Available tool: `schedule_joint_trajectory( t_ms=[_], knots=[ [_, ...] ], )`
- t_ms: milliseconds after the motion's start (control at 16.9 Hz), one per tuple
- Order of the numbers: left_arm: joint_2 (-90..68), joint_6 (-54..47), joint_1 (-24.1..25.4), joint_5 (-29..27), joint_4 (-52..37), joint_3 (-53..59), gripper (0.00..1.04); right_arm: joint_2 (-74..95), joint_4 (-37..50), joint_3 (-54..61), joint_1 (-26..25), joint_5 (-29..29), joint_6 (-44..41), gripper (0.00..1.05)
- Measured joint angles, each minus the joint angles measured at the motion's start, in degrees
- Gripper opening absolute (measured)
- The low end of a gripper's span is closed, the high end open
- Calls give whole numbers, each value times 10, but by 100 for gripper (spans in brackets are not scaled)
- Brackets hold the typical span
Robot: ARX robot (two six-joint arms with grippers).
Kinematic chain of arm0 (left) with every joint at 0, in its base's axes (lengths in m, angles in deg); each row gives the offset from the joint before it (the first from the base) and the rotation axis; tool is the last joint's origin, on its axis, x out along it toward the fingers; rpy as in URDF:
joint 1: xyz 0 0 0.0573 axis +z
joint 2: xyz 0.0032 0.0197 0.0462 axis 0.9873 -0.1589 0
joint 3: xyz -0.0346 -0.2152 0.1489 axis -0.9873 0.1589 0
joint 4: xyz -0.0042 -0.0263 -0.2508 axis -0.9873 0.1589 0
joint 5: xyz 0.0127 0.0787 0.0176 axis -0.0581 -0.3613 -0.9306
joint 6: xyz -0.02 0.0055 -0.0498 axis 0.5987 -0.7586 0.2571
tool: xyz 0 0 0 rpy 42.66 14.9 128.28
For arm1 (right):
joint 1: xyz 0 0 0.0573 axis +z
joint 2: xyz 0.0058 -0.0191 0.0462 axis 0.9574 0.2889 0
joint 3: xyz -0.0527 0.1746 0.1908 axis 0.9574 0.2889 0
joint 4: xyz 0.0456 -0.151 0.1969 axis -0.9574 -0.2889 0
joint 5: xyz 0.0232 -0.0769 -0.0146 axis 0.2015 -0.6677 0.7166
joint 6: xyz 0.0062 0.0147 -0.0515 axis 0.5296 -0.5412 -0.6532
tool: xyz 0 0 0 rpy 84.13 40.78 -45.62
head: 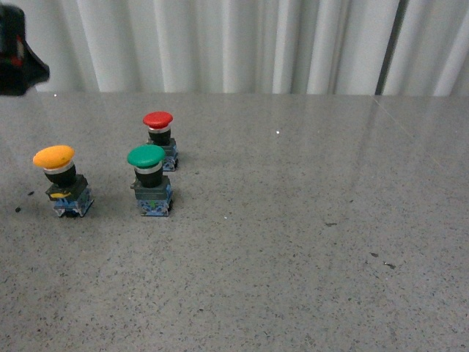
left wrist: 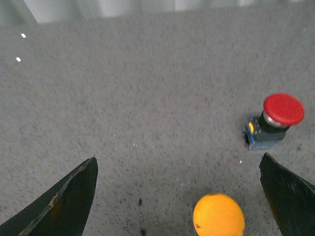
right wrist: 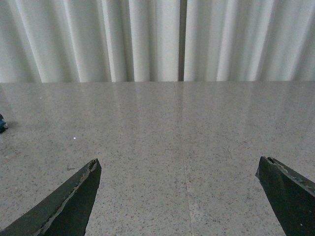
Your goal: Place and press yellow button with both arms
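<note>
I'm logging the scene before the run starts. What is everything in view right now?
yellow button: one, yellow cap, black body, blue base; far left on the table
green button: one, green cap; right of the yellow one
red button: one, red cap; behind the green one
table: one, grey speckled; under all the buttons
curtain: one, white, pleated; behind the table
left arm: one, black; top left corner of the front view
left gripper: one, black, open; over the yellow button
right gripper: one, black, open; over the table, facing the curtain
</note>
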Motion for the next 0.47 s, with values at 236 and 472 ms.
schedule_joint_trajectory(
  t_ms=[236,472],
  knots=[
    [-59,10,-16,16,-7,10,98,0,0,0,0,0,0,98],
    [-82,10,-23,21,-19,24,98,0,0,0,0,0,0,98]
  ],
)
